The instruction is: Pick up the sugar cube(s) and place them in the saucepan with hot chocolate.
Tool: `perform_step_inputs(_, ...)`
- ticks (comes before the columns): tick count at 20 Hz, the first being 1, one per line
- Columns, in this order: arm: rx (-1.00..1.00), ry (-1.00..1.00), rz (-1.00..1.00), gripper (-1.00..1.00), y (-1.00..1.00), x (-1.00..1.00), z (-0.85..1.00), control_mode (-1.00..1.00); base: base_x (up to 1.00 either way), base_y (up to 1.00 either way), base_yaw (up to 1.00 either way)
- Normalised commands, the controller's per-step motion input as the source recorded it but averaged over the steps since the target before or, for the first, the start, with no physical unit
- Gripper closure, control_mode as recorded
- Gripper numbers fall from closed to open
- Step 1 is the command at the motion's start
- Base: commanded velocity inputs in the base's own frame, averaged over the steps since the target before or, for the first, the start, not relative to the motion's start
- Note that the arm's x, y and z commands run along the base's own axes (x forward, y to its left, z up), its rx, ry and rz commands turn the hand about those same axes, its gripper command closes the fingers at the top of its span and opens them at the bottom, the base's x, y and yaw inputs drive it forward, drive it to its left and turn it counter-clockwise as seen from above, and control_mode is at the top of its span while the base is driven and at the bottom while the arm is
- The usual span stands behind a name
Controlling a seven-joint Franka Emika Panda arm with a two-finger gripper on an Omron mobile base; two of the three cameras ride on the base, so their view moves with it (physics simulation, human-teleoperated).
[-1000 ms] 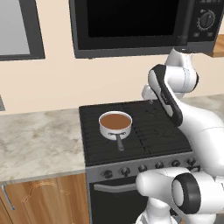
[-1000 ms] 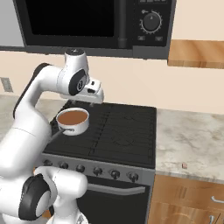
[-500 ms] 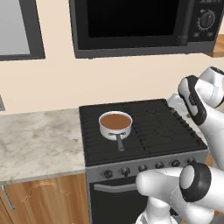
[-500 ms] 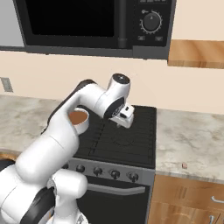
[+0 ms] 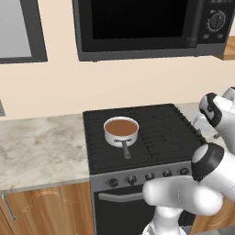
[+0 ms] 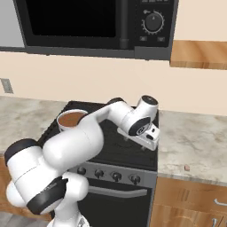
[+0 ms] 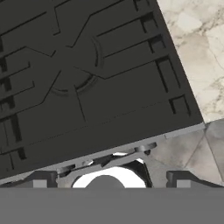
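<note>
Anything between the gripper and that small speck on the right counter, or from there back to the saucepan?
Nothing visible. The open gripper hangs over the stove's right edge; bare counter separates it from the speck. Toward the saucepan lie only flat grates.

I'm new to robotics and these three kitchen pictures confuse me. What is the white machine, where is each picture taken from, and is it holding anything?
The white machine is a robot arm on a base that can drive, in a computer-rendered kitchen. Two pictures come from cameras on the base, behind the arm to its left and right. The third comes from a camera on its hand, looking down at the black stovetop and the marble counter beside it.

On the stove sits a small saucepan of brown hot chocolate. The gripper hovers over the stove's right edge. A tiny pale speck on the counter may be a sugar cube, but it is too small to tell. Nothing shows in the gripper; whether it is open is unclear.
</note>
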Motion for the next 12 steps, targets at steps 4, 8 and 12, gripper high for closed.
perform_step_inputs(4, 0.0, 0.0, 0.0, -1.0, -0.92, 0.0, 0.04, -1.0, 0.0, 0.0, 0.0)
perform_step_inputs(8, 0.0, 0.0, -0.02, -1.0, -0.56, -0.1, 0.06, -1.0, 0.0, 0.0, 0.0)
perform_step_inputs(12, -0.09, -0.02, 0.0, -1.0, -0.28, -0.01, 0.0, -1.0, 0.0, 0.0, 0.0)
